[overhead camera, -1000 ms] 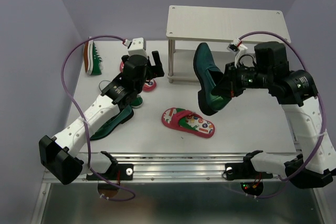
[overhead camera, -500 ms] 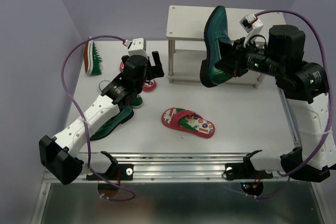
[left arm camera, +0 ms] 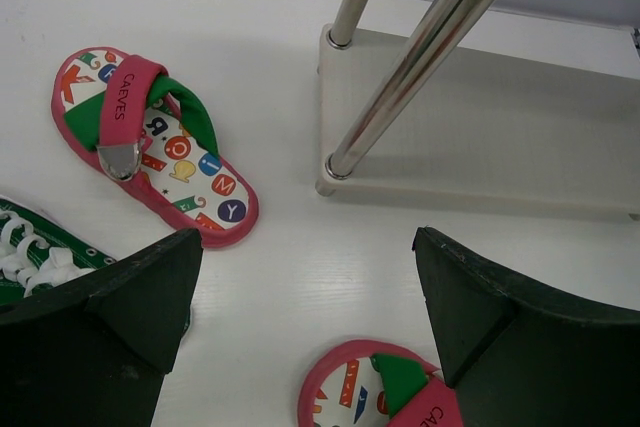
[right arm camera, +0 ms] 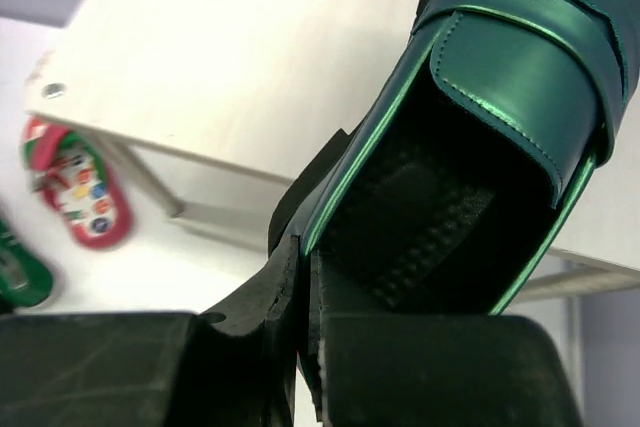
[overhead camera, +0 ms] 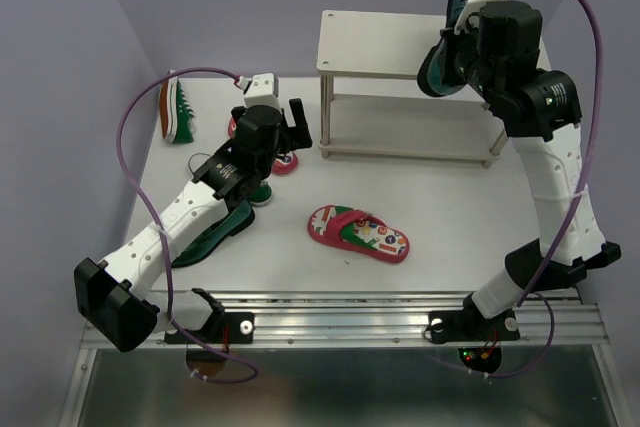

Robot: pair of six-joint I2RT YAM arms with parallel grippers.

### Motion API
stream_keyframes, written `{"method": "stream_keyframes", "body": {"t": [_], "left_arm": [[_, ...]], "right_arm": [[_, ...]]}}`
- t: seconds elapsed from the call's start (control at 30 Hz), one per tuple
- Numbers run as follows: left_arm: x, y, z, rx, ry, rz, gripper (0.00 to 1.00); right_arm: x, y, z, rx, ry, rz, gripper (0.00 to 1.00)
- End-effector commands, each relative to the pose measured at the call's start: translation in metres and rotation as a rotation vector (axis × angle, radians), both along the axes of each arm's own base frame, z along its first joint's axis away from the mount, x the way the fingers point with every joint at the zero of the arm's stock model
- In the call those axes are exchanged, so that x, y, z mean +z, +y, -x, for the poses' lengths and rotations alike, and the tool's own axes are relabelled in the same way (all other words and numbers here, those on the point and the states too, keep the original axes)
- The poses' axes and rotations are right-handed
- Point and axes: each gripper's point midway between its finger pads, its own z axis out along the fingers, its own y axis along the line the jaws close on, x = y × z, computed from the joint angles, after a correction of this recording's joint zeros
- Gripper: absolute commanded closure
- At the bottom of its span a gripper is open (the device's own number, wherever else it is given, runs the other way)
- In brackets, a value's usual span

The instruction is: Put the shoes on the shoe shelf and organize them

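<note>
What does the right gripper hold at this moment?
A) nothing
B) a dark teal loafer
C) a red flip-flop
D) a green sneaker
B: in the right wrist view the right gripper is shut on the side wall of the teal loafer, held over the shoe shelf.

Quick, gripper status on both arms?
Left gripper: open, holding nothing.
Right gripper: shut on the teal loafer, clamping its side wall.
</note>
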Motion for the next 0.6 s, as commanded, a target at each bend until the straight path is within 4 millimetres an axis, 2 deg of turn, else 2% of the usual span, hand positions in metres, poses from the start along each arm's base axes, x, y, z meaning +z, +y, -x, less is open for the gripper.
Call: {"method": "stream_keyframes", "body": {"t": [0.0,0.17,0.2,0.27,0.3,0.43,0.57], "left_arm": [[0.016,0.006,0.0,0.021,-0.038,0.027,0.01],[0.018,0.009,0.005,0.025,-0.043,0.04,0.01],[0.016,0.01,0.005,0.026,-0.04,0.04,0.01],[0.015,0.01,0.006,0.025,-0.038,0.042,0.01],[0.015,0.01,0.007,0.023,-0.037,0.045,0.01],[0.014,0.007,0.007,0.014,-0.033,0.052,0.01],[0.014,0.006,0.008,0.009,-0.029,0.064,0.01]], "right_arm": [[0.097,-0.057,0.005,-0.256,-0.336,0.042,0.99],[0.094,-0.07,0.0,-0.316,-0.333,0.149,0.99],[0.097,-0.072,0.004,-0.302,-0.342,0.177,0.99],[0.09,-0.066,0.003,-0.254,-0.336,0.211,0.99],[0.092,-0.068,0.009,-0.24,-0.344,0.23,0.99],[0.076,-0.065,0.014,-0.187,-0.303,0.286,0.99],[0.067,-0.061,0.022,-0.138,-0.269,0.289,0.99]]}}
